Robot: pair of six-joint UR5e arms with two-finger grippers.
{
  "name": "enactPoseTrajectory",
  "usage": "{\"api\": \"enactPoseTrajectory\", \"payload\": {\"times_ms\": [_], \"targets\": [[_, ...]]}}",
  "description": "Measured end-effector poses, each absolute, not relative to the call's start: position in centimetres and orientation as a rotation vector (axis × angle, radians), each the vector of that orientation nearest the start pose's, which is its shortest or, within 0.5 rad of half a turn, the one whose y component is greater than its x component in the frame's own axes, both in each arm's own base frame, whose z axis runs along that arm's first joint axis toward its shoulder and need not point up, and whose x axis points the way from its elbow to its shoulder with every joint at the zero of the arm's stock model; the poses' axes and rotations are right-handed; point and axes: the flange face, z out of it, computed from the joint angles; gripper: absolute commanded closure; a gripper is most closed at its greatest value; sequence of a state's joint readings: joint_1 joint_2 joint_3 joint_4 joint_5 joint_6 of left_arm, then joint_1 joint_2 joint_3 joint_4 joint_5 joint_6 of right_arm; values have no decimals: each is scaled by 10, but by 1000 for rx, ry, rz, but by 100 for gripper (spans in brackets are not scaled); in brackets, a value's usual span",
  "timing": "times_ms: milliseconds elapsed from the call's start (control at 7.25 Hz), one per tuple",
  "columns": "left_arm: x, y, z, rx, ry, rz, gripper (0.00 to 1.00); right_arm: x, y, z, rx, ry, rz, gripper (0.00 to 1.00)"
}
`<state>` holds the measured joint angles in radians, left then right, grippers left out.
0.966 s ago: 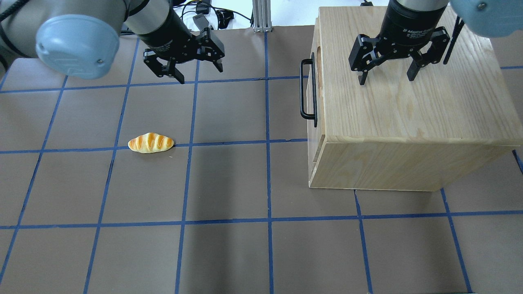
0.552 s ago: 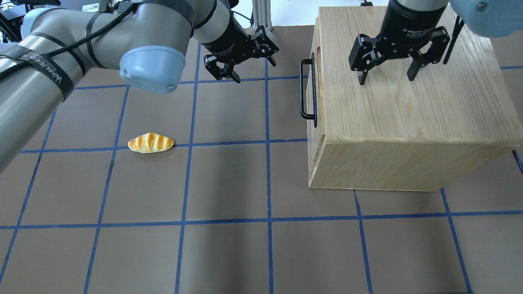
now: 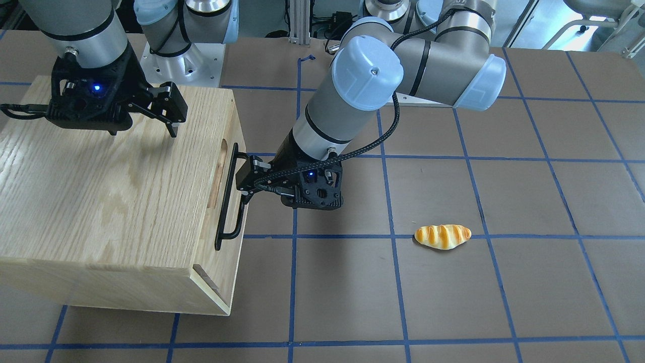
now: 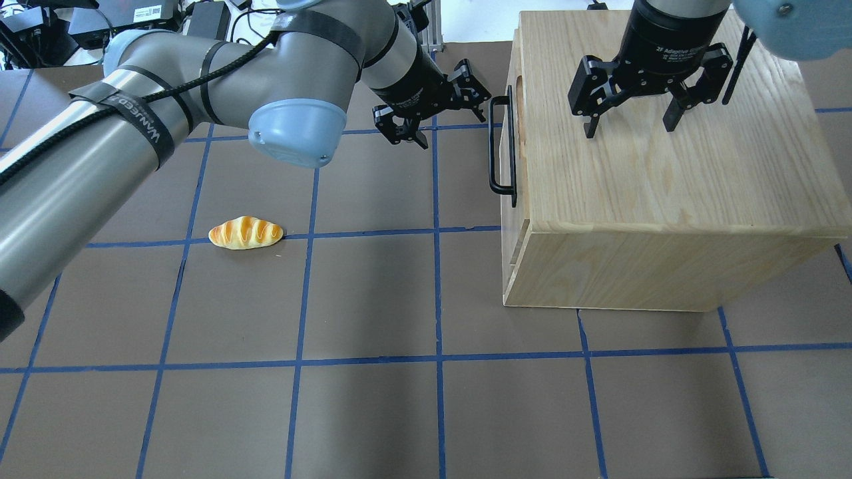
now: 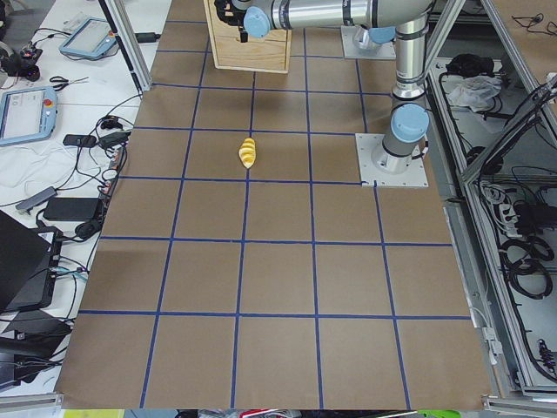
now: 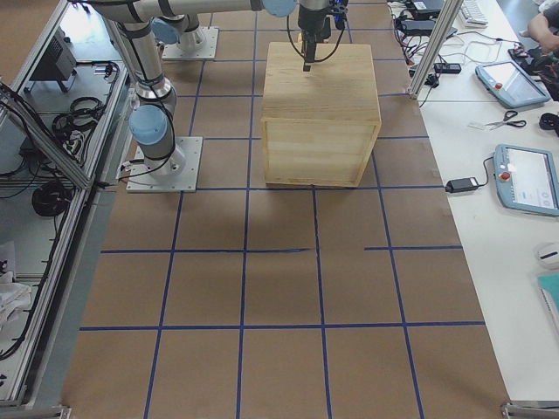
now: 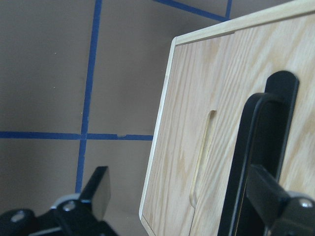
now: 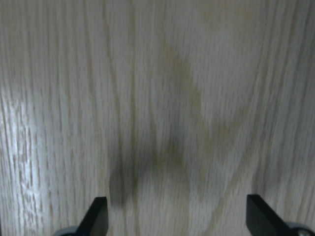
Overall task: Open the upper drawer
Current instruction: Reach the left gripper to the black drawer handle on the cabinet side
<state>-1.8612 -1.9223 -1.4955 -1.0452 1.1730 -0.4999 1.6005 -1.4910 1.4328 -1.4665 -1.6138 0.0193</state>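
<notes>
The upper drawer (image 3: 233,166) sits closed in the oak cabinet (image 4: 665,199), its front facing the table's middle. Its long black bar handle (image 4: 494,143) and oblong cutout (image 3: 220,171) show. My left gripper (image 4: 452,130) is open and empty, just off the handle's far end. In the left wrist view (image 7: 179,191) the handle (image 7: 256,147) stands behind the right finger (image 7: 268,191), with the drawer front (image 7: 182,128) between the fingers. My right gripper (image 4: 629,130) is open and empty, hovering over the cabinet top; it also shows in the front view (image 3: 143,132) and the right wrist view (image 8: 178,216).
A toy bread roll (image 4: 245,233) lies on the brown, blue-gridded table, well left of the cabinet. A handle-less wood panel (image 3: 211,285) sits below the drawer. My left arm's elbow (image 4: 296,133) stretches over the table's back left.
My left gripper has moved right across the back of the table, from well left of the cabinet to the drawer handle's far end. It stays open. The right gripper has not moved.
</notes>
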Motion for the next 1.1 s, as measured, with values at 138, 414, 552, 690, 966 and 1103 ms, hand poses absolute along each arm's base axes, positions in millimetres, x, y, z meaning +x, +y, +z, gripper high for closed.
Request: {"api": "enactPoseTrajectory", "payload": {"times_ms": [138,414,552,690,966,1103], "targets": [[-352,-566,388,-289,3595,-127,0,145,-516,505,-19,3185,72,0],[-354,-566,384,-267,3599,-117,0,145,-516,505,-18,3185,72,0],[-354,-564,380,-259,3597,-107,0,145,-516,505,-19,3185,72,0],[-353,-563,377,-248,3595,-100,0,145,-516,505,-20,3185,72,0],[-354,-562,375,-223,3597,-105,0,145,-516,505,-20,3185,72,0],[-356,-561,375,-177,3598,-113,0,145,-516,505,-19,3185,72,0]]}}
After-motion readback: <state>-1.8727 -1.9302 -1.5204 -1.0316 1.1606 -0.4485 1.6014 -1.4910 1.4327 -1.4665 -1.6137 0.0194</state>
